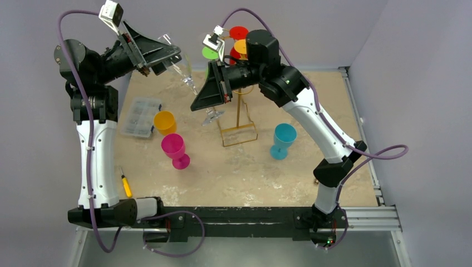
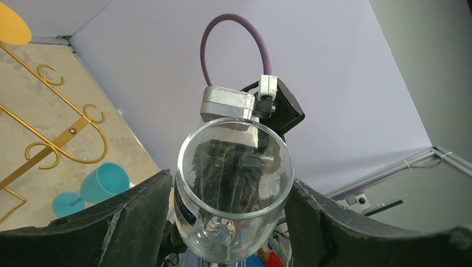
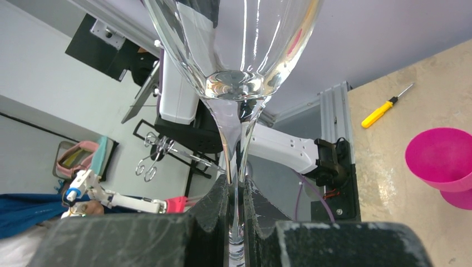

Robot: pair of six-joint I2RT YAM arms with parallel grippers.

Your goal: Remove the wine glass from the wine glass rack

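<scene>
Top external view gives us the wine glass (image 1: 186, 78), clear and tilted, up in the air just to the left of the wine glass rack (image 1: 240, 108) and apart from its post, between our two arms. Our right tool (image 3: 236, 192) is closed narrow on the stem, pinching it between bowl and foot. Our left tool (image 2: 229, 183) is spread wide, one finger on either side of the bowl and close against the glass; whether it actually presses on the bowl we cannot tell. The gold rack stands upright on the surface (image 1: 250, 172), with a teal goblet (image 1: 284, 136) to its right and an orange cup (image 1: 165, 121) and a magenta goblet (image 1: 173, 147) to its left. A yellow screwdriver (image 1: 127, 186) lies beside our left arm.
</scene>
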